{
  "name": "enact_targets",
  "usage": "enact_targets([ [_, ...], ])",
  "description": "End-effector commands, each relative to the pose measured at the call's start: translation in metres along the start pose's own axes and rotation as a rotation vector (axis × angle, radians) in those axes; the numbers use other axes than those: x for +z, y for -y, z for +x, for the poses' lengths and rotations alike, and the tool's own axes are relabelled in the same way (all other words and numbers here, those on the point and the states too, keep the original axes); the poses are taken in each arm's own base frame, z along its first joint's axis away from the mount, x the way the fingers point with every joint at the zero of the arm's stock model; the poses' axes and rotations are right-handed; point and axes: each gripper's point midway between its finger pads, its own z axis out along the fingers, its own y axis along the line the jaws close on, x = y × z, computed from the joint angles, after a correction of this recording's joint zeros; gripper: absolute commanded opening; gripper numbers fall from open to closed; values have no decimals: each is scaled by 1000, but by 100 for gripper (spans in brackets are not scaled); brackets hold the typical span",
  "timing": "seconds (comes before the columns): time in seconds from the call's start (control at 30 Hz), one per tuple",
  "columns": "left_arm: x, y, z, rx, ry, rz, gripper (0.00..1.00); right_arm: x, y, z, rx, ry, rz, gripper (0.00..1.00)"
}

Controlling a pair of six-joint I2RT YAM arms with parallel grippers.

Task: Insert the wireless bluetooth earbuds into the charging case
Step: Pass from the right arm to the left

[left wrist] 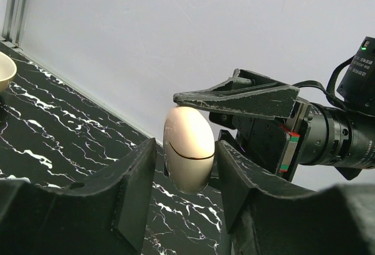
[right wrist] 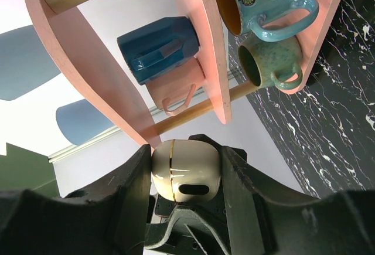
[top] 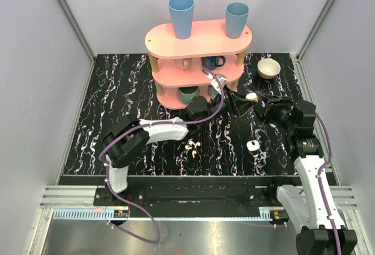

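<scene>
Black marbled table (top: 117,120), pink shelf (top: 199,38) behind. Found cream case (right wrist: 186,176) pinched in right claw (right wrist: 186,161); noted left claw (left wrist: 186,149) flanking same case, grip unclear. Spotted earbuds (top: 192,146) loose on table, in front of both claws. Likely needed firm base hold, gentle lid prying.

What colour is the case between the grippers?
The charging case is cream with a gold seam; clearest in right wrist view.

At back of table (top: 117,91) the shelf (top: 199,39), bowl (top: 269,67) right of it; case (top: 252,97) just before shelf; earbuds (top: 192,148) nearer on table, box (top: 253,145) to their right.
</scene>
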Motion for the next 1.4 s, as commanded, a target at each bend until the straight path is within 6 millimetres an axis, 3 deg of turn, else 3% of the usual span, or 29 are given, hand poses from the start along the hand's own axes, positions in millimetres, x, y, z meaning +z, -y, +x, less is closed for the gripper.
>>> enact_targets([
  [0.0, 8, 12, -21, 30, 56, 44, 51, -5, -25, 10, -39, -32, -76, 0],
  [0.43, 6, 8, -24, 74, 43, 11, 45, -4, -25, 10, -49, -33, -71, 0],
  [0.77, 9, 15, -34, 81, 60, 24, 49, -5, -22, 10, -50, -32, -66, 0],
  [1.37, 6, 9, -34, 98, 5, -40, 53, -1, -15, 6, -74, -18, -42, 0],
])
